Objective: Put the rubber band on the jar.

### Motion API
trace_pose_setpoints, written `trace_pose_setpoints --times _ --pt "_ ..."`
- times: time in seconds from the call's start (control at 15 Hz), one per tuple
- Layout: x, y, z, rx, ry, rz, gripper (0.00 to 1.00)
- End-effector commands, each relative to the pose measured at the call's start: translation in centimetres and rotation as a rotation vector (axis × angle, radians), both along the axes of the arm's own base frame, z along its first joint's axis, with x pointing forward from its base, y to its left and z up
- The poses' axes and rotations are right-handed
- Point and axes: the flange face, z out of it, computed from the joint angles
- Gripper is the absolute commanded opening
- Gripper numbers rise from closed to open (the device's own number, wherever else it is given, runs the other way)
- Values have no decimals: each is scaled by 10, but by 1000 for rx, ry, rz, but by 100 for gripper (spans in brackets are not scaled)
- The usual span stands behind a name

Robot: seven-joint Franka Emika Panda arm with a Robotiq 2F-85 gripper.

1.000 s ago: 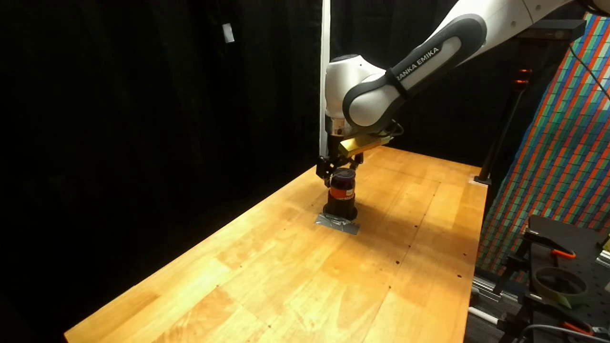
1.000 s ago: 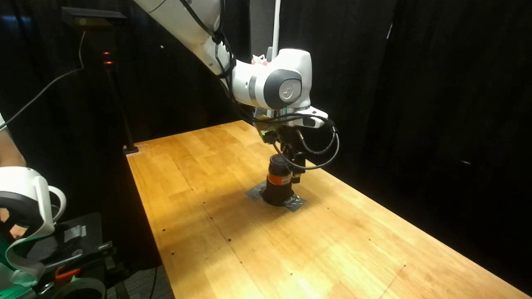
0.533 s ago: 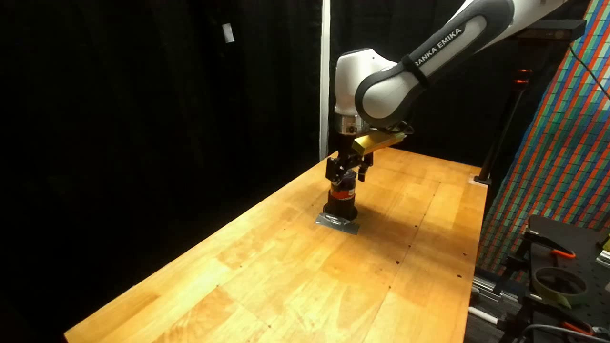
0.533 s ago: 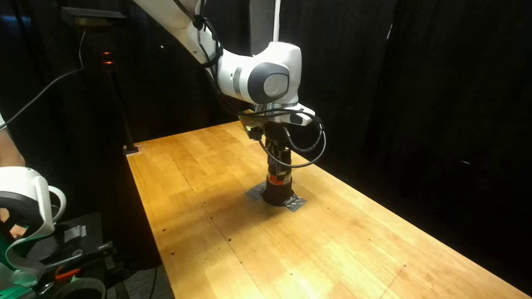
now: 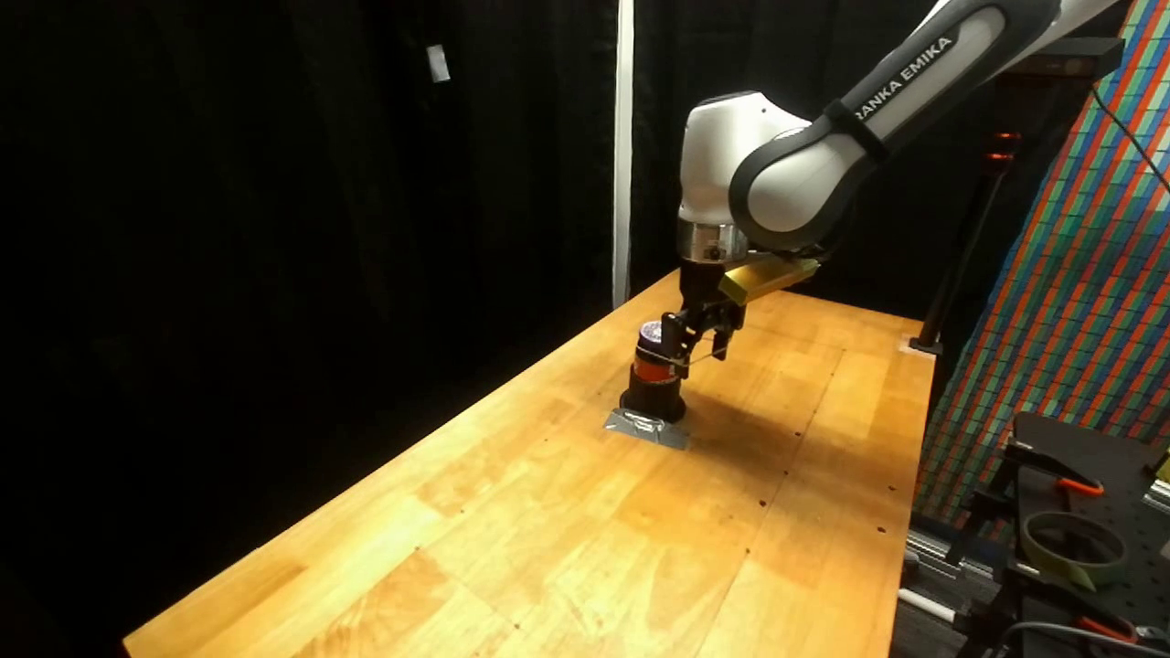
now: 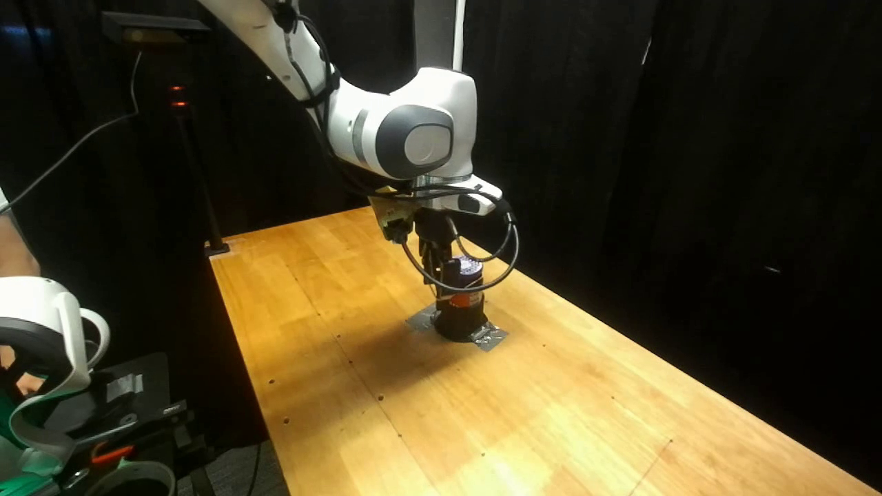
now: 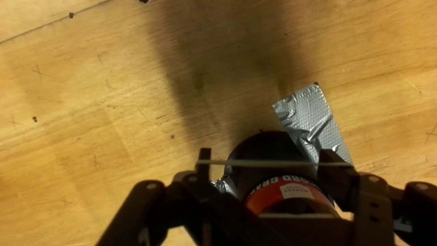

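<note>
The small dark jar [image 5: 654, 369] with an orange-red band stands upright in a black round holder [image 5: 652, 403]; it also shows in an exterior view [image 6: 466, 300] and in the wrist view [image 7: 264, 197]. My gripper [image 5: 702, 362] is low beside the jar, with one finger close against its side; I cannot tell if they touch. In the wrist view the gripper [image 7: 269, 163] is open, its fingers spread inside a thin pale rubber band [image 7: 259, 164]. One strand stretches between the fingertips. Another strand lies across the jar near its top. The jar's far side is partly hidden by the gripper.
Silver tape [image 7: 315, 116] fixes the holder to the wooden table [image 5: 585, 548]. The tape also shows in an exterior view [image 6: 490, 337]. A dark side stand with a tape roll [image 5: 1074, 548] is beyond the table edge. A dark post [image 5: 969, 247] stands at the far corner.
The gripper has passed over the jar to its other side, rightward in an exterior view and leftward in the opposite one. The jar's lid is now uncovered. The jar and holder have not moved.
</note>
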Motion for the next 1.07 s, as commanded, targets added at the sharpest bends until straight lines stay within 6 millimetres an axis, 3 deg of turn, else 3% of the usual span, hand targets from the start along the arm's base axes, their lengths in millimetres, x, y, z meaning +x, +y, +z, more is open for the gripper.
trace_pose_setpoints --times 0.0,0.27,0.4,0.6,0.67,0.87,1.0 --pt "-37 2 10 2 -87 19 51" --pt "-62 7 15 12 -278 38 19" --pt "-74 7 14 23 -379 28 9" --pt "-82 -2 11 44 -524 -16 2" --pt "-78 -9 11 36 -557 -18 7" --pt "-64 -22 18 2 -638 -37 10" --pt "-65 -24 19 -10 -685 -56 10"
